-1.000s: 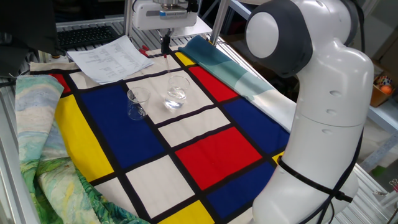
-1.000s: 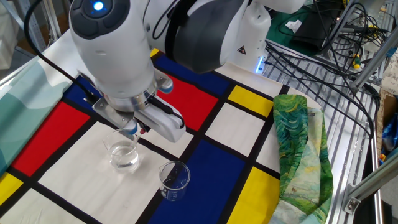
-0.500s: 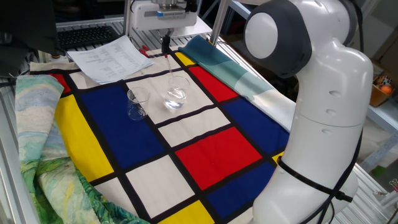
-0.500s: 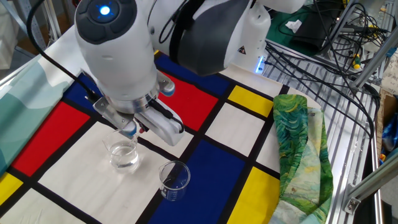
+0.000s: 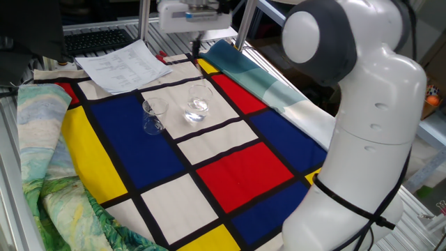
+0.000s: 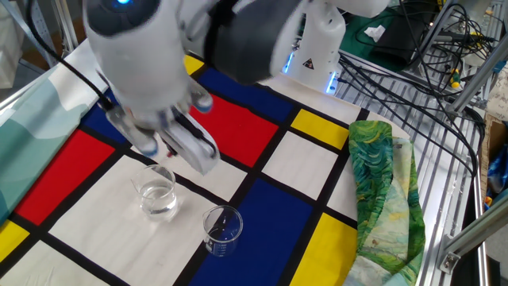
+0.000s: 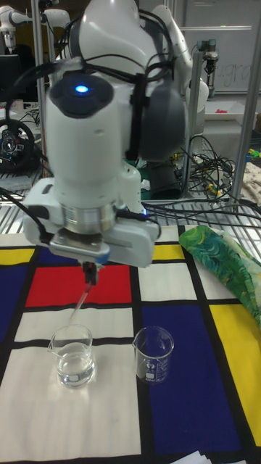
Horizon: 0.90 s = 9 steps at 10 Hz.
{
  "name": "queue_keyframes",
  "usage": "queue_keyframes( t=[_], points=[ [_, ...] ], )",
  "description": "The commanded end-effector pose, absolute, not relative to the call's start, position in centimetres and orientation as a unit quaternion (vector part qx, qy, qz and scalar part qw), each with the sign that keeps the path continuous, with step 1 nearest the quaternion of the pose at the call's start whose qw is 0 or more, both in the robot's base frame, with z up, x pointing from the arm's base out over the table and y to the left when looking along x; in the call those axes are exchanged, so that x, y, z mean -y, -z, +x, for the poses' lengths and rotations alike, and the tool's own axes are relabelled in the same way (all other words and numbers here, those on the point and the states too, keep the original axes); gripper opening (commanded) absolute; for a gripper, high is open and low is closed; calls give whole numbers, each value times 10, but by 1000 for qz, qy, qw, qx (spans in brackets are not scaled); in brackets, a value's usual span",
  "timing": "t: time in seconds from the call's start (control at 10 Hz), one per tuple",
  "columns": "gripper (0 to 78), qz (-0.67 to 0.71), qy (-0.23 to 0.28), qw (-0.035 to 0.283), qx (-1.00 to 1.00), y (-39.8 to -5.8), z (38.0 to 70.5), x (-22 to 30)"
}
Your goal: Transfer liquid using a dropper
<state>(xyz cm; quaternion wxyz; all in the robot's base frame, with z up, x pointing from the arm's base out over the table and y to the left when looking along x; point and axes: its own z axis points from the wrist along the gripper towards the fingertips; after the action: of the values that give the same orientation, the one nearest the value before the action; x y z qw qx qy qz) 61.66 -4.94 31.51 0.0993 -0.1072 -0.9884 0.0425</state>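
My gripper is shut on the dropper, with the small red bulb pinched between its fingers. The clear tube slants down to the left, and its tip hangs just above the rim of the rounder glass. A shallow pool of clear liquid lies in that glass. The small beaker stands upright beside it on a blue square. It holds no liquid. In the other fixed view the hand is motion-blurred.
Everything stands on a checked cloth of red, blue, yellow and white squares. Printed sheets lie at its far corner. A green patterned cloth and a teal one lie along the edges. Cables lie behind. The robot's base fills one side.
The gripper has moved a little sideways with the dropper. The tube's tip has stayed at about the same height. Neither glass has moved.
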Motion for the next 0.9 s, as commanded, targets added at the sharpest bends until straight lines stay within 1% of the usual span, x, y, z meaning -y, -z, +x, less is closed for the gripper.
queue_keyframes(
  t=[0.1,0.2,0.5,0.6,0.9],
  points=[
    [12,-137,-2,63,989,-316,603,77],
    [12,-143,16,59,988,-309,600,76],
    [12,-148,26,49,988,-295,600,73],
    [12,-152,44,49,986,-288,601,70],
    [12,-161,66,37,984,-271,601,60]
  ],
)
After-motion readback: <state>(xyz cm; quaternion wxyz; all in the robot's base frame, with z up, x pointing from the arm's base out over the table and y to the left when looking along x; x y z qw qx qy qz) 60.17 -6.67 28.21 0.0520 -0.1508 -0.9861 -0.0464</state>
